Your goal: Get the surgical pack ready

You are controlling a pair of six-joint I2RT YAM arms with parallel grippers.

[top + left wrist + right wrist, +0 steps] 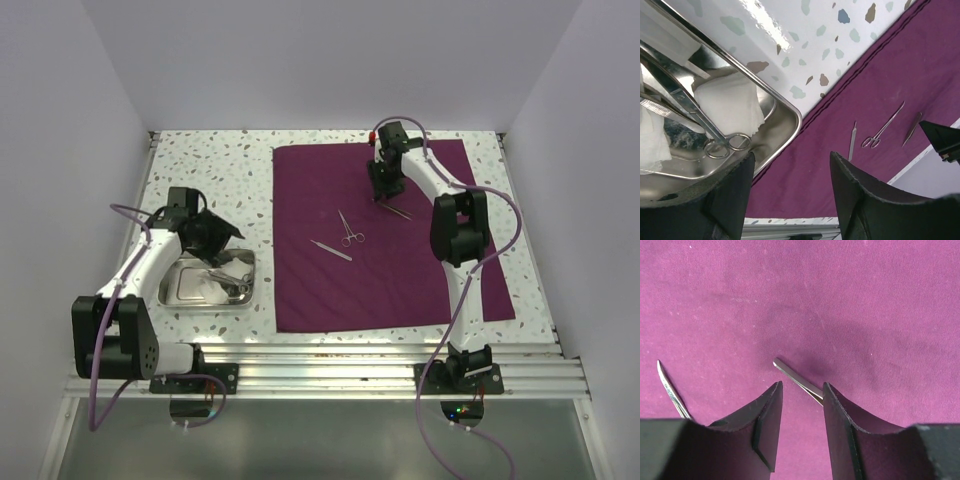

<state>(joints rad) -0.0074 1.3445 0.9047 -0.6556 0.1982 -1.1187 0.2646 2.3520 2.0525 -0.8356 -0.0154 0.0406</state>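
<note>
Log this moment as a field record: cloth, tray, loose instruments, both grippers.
cloth: purple cloth spread flat on table
tray: steel tray left of cloth, holding gauze and scissors
on cloth: ring-handled tool, tweezers, thin instrument
left gripper: open, over tray's edge
right gripper: open, jaws astride tweezers

Left hand (791, 161) gapes wide; right hand (802, 386) narrower.

The cloth (390, 285) is dark purple, the table (220, 170) speckled white, the tray (185, 292) silver, the gauze (730, 105) white
</note>
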